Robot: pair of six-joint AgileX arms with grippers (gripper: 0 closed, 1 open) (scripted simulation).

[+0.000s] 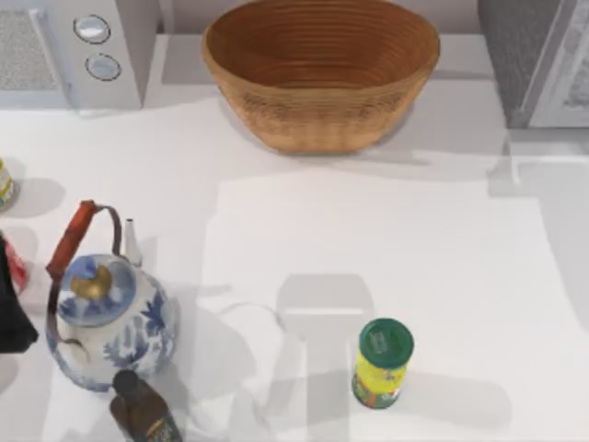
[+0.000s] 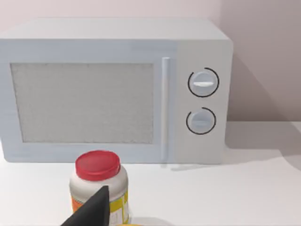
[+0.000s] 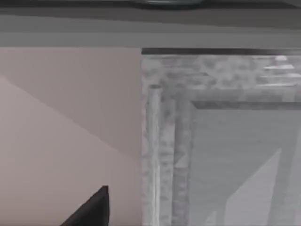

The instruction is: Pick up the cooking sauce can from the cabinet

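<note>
Cabinet [image 1: 534, 55] sits at the tabletop's [image 1: 368, 239] far right corner, and the right wrist view looks straight at its grey speckled frame and pale door [image 3: 235, 165], which looks closed. Can't spot the cooking sauce can. Green-lidded yellow can [image 1: 382, 362] stands near the front. Left tool [image 2: 91, 209] faces the microwave [image 2: 113, 89] and a red-capped jar [image 2: 99, 186]; right tool [image 3: 91, 207] pokes in too. Can't tell whether either one is open or closed.

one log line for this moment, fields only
phase: approach | right gripper: facing cabinet door | left gripper: near red-lidded jar, microwave behind | holding: nothing seen
</note>
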